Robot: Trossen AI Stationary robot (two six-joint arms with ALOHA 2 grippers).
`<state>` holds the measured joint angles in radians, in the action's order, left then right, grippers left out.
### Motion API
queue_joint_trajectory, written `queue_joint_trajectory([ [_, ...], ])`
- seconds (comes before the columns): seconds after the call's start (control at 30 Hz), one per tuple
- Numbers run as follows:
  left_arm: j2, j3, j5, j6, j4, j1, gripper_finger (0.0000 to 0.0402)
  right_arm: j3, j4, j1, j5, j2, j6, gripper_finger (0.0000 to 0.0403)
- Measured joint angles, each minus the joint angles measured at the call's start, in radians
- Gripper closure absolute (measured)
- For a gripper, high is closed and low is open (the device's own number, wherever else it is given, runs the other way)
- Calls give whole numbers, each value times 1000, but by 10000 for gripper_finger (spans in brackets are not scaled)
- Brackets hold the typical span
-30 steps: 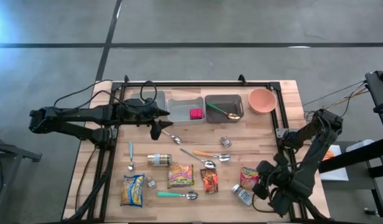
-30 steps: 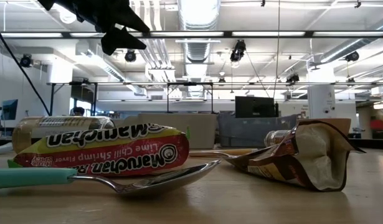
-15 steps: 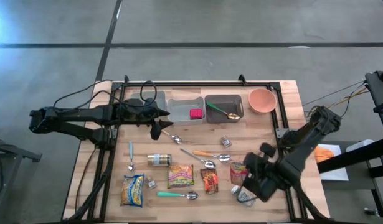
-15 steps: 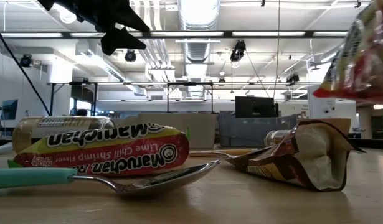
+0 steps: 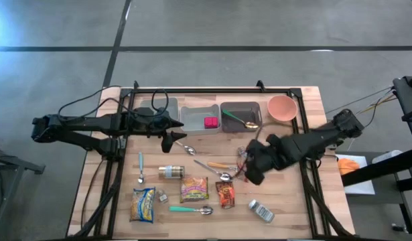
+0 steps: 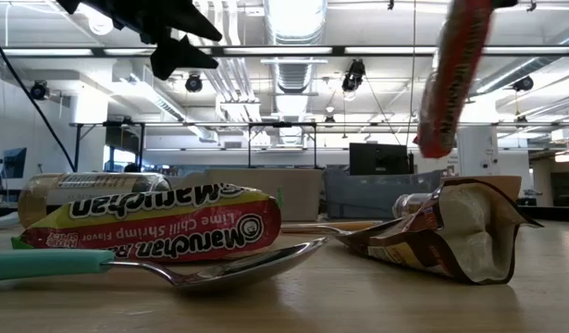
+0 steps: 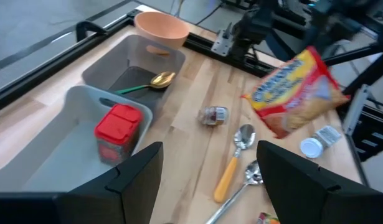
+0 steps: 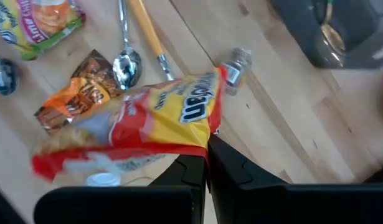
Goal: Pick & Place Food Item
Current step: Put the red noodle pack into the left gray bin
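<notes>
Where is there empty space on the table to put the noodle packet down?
Bare wood lies right of the small jar, near the table's right edge, and along the front-left corner beside the yellow packet. The middle, around the spoons and ramen packet, is crowded.

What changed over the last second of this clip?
The right end effector, shut on the red-and-yellow noodle packet, lifted it from the table's front right and swung it toward the middle, above the spoons. The left end effector stayed open near the bins; everything else is unmoved.
</notes>
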<state>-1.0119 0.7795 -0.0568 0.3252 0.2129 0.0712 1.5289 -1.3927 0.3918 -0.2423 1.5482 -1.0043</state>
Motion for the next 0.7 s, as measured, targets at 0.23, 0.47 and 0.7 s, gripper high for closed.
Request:
queue_joint_trajectory([
  [0.23,0,8,9,-4,-30,-81,139,22,83,-172,174,0,222,395],
  [0.47,0,8,-11,-61,-68,-194,139,22,240,-278,283,-1,339,395],
  [0.7,0,8,-139,-40,-70,-274,139,22,391,-335,374,7,376,395],
])
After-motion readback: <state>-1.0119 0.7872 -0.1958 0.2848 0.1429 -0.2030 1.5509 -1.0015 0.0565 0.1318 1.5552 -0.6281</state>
